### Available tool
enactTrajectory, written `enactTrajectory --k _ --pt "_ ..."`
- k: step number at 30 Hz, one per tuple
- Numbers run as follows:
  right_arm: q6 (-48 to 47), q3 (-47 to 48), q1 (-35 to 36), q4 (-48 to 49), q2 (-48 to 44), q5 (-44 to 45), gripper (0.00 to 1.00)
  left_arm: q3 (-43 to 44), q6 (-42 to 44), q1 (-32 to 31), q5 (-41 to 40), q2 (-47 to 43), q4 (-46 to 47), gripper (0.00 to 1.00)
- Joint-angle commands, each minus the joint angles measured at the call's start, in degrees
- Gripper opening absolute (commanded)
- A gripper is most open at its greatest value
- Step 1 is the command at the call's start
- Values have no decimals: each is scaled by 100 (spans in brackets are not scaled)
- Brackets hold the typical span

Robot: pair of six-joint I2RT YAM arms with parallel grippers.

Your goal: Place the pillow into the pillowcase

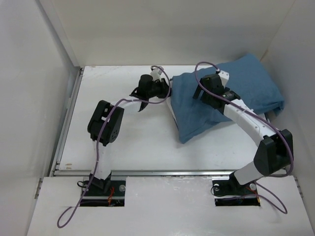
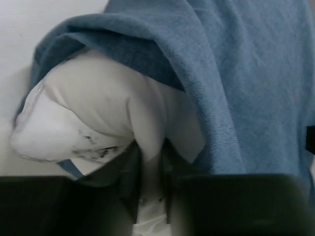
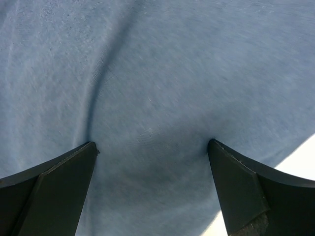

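Note:
The slate-blue pillowcase lies bulging at the back right of the table. In the left wrist view the white pillow sticks out of the pillowcase's open left end, with a small printed tag at its corner. My left gripper is at that opening and is shut on a fold of the pillow's white fabric. My right gripper is over the left part of the pillowcase. It is wide open, and both fingertips press down on the blue cloth.
White walls close in the table at the back, left and right. The pillowcase's far right corner lies against the right wall. A metal rail runs along the table's near edge in front of the arm bases.

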Motion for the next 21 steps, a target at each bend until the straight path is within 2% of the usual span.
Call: enactTrajectory --k 1,3,5,8,9,11,13,15,16,17,18,19,20,21 --pt "-340 -18 42 738 171 -672 100 -1114 38 -215 779 -718 662 0" --pt "-506 -18 42 975 337 -1039 100 -1820 -119 -267 919 -1322 1311 0" --pt "-821 131 42 1029 504 -1348 100 -2671 -120 -346 832 -1764 1429 0" --pt "-1400 509 278 1082 873 -1753 100 -3306 283 -714 315 -2529 853 0" --pt "-1525 570 401 1082 927 -1754 100 -3405 371 -873 -122 -2679 666 0" --pt "-1745 633 788 1170 980 -1360 100 -3476 512 -1398 -433 -2925 184 0" --pt "-1886 633 1077 1170 919 -695 100 -3529 513 -1673 -644 -2979 -90 0" --pt "-1992 633 1132 953 683 -384 100 -3476 451 -1815 -811 -3250 -554 0" --pt "-1992 633 1184 863 551 -270 100 -3476 364 -1815 -1047 -3382 -722 9" --pt "-1992 528 1185 802 402 -129 100 -3476 303 -1815 -1206 -3557 -898 24" --pt "-2045 457 1185 749 17 -128 100 -3476 250 -1763 -1329 -4020 -1196 53" --pt "-2045 370 1185 748 -195 -128 100 -3563 197 -1762 -1531 -4303 -1373 68" --pt "-2045 282 1185 748 -432 -206 100 -3677 197 -1762 -1655 -4628 -1505 88" --pt "-2097 98 1185 748 -661 -311 100 -3765 118 -1762 -1769 -4971 -1628 100"
